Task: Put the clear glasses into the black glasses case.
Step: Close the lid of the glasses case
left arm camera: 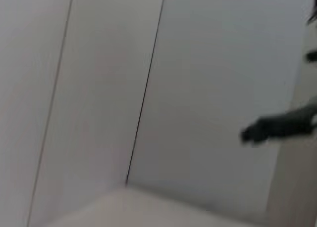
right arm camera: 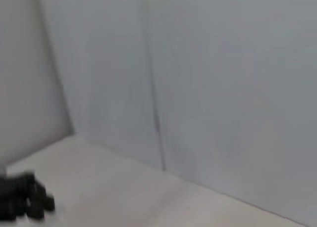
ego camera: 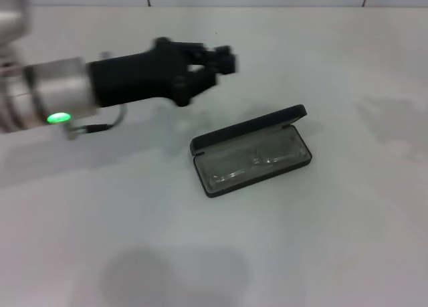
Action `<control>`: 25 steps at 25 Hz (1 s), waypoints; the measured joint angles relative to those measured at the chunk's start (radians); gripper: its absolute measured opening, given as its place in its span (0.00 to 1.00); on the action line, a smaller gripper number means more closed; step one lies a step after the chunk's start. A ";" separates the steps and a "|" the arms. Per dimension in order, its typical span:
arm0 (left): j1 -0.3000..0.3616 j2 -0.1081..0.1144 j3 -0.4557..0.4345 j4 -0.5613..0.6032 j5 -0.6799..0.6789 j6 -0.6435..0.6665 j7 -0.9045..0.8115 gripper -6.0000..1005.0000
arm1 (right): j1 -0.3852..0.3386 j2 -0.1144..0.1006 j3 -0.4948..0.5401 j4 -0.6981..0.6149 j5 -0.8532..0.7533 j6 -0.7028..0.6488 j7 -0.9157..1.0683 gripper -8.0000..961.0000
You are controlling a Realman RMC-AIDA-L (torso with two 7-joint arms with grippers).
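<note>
The black glasses case [ego camera: 251,153] lies open on the white table [ego camera: 348,240], a little right of centre in the head view. Its lid stands raised along the far edge and the grey-lined tray faces up. The clear glasses [ego camera: 249,165] lie inside the tray, their transparent lenses and thin arms showing only as faint glints against the lining. They appear to sit fully within the rim, though their outline is hard to trace.

The left gripper [ego camera: 215,65] hangs above the table, behind the case and to its left, apart from it and touching nothing. Its black body reaches in from the left on a silver arm link, where a green light [ego camera: 59,118] glows. The fingers carry nothing. They look to stand a little apart at the tips, but the blur leaves me unable to tell for sure whether they are spread or closed.

The left wrist view shows mostly a pale panelled wall [left arm camera: 99,88] with dark seams. The right wrist view shows the same kind of wall and a strip of table, with the left gripper far off at one corner. The right gripper appears blurred at the right edge of the left wrist view.
</note>
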 joint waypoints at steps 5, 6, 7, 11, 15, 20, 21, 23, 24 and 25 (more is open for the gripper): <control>-0.063 -0.059 0.000 -0.009 0.135 -0.163 -0.080 0.14 | 0.010 -0.002 0.219 0.254 0.086 -0.069 -0.133 0.20; -0.075 -0.072 0.001 -0.010 0.167 -0.191 -0.095 0.15 | 0.010 -0.002 0.246 0.290 0.094 -0.075 -0.153 0.20; -0.085 -0.084 0.001 -0.010 0.198 -0.215 -0.107 0.15 | 0.008 -0.003 0.263 0.313 0.097 -0.080 -0.168 0.20; -0.113 -0.105 0.006 -0.018 0.252 -0.269 -0.134 0.16 | 0.004 -0.005 0.325 0.396 0.096 -0.117 -0.222 0.20; -0.117 -0.104 0.004 -0.033 0.254 -0.279 -0.136 0.16 | 0.007 -0.005 0.328 0.434 0.094 -0.132 -0.249 0.20; -0.108 -0.104 0.002 -0.049 0.255 -0.300 -0.136 0.16 | 0.010 -0.005 0.321 0.456 0.092 -0.133 -0.264 0.20; -0.108 -0.103 0.002 -0.054 0.256 -0.302 -0.136 0.16 | 0.011 -0.005 0.320 0.460 0.092 -0.133 -0.265 0.20; -0.108 -0.103 0.002 -0.064 0.256 -0.304 -0.136 0.16 | 0.012 -0.005 0.318 0.464 0.092 -0.134 -0.267 0.20; -0.108 -0.103 0.003 -0.067 0.256 -0.304 -0.137 0.16 | 0.012 -0.005 0.317 0.464 0.092 -0.134 -0.267 0.20; -0.108 -0.103 0.005 -0.070 0.257 -0.304 -0.137 0.16 | 0.012 -0.005 0.315 0.464 0.092 -0.134 -0.268 0.20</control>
